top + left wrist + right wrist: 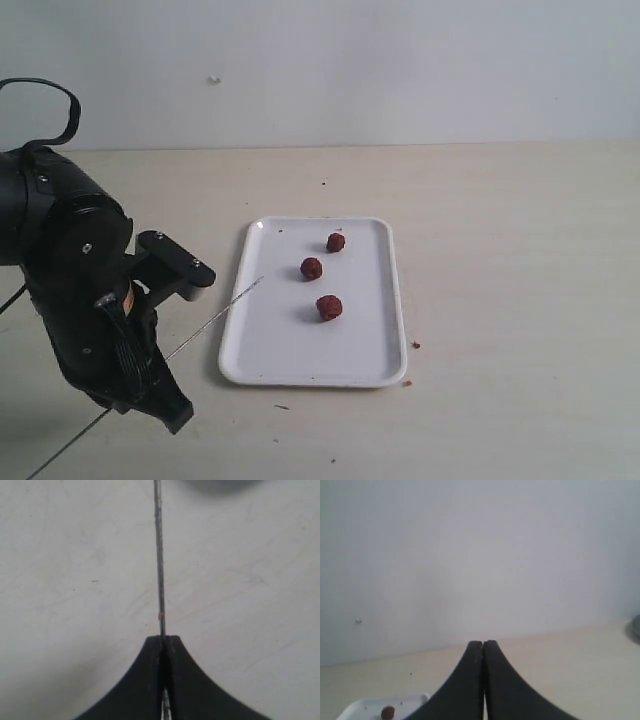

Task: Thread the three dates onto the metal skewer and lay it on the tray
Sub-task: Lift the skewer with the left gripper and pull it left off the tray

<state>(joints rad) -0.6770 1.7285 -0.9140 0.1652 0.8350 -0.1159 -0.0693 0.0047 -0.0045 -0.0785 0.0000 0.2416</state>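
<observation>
Three dark red dates [336, 242] [311, 268] [329, 307] lie loose on the white tray [270, 340] at the table's middle. The thin metal skewer [225, 308] slants from the table's front left up to the tray's left rim, its tip just over that rim. My left arm [90, 290] stands over its middle. In the left wrist view my left gripper [163, 638] is shut on the skewer [159, 560], which runs straight out from the fingertips over bare table. My right gripper [483, 642] is shut and empty, up above the table. A tray corner [407, 701] and one date [388, 712] show below it.
Small brown crumbs [415, 345] [406, 382] lie on the pale table just off the tray's near right corner. A plain wall [400, 70] closes the back. The right side of the table shows only bare surface [520, 280].
</observation>
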